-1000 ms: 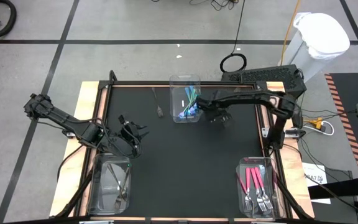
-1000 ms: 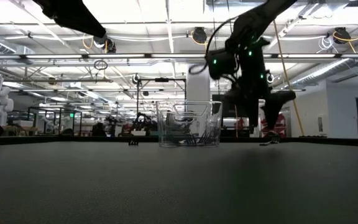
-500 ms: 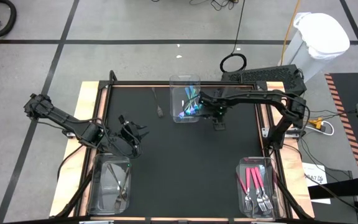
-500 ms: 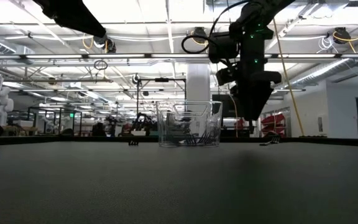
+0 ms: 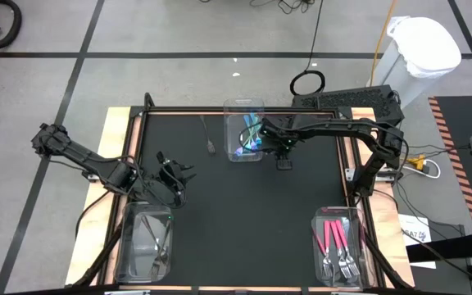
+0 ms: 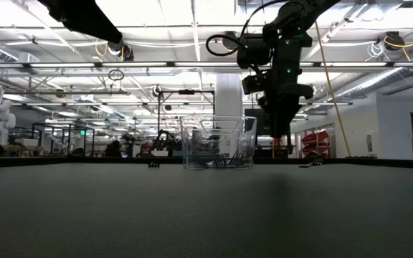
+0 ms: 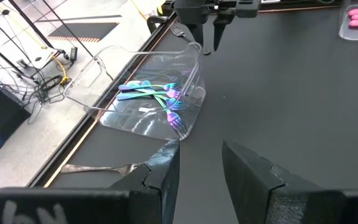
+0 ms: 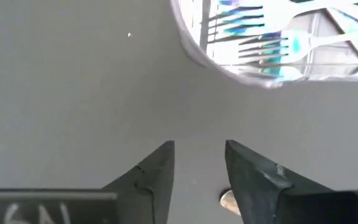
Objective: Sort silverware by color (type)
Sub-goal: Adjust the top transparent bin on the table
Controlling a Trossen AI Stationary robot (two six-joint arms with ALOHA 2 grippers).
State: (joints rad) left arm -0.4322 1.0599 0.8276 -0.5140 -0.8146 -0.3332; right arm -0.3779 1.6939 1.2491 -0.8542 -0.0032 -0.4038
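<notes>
Teal and blue forks (image 5: 251,138) (image 7: 157,96) lie in a clear bin (image 5: 229,123) at the far middle of the black mat. My right gripper (image 5: 284,163) (image 8: 199,149) hangs just right of that bin, pointing steeply down, open by a narrow gap with nothing between its fingers. A silver fork (image 7: 178,30) lies on the mat right of the bin, close to it. Another silver utensil (image 5: 208,138) lies flat on the mat left of the bin. My left gripper (image 5: 170,175) (image 7: 201,149) waits open above the mat beyond the near-left bin (image 5: 126,246).
Pink-handled forks (image 5: 334,238) lie in a clear bin (image 5: 318,246) at the near right corner. The near-left bin holds grey utensils (image 5: 156,244). The middle of the mat (image 5: 244,213) is bare. A white trash bin (image 5: 420,49) stands off the table, far right.
My right gripper has risen a little and tipped from a slant to pointing almost straight down, rolling about its axis, beside the teal bin's right wall. Its fingers have drawn from a wide spread to a narrow gap. Nothing on the mat has moved.
</notes>
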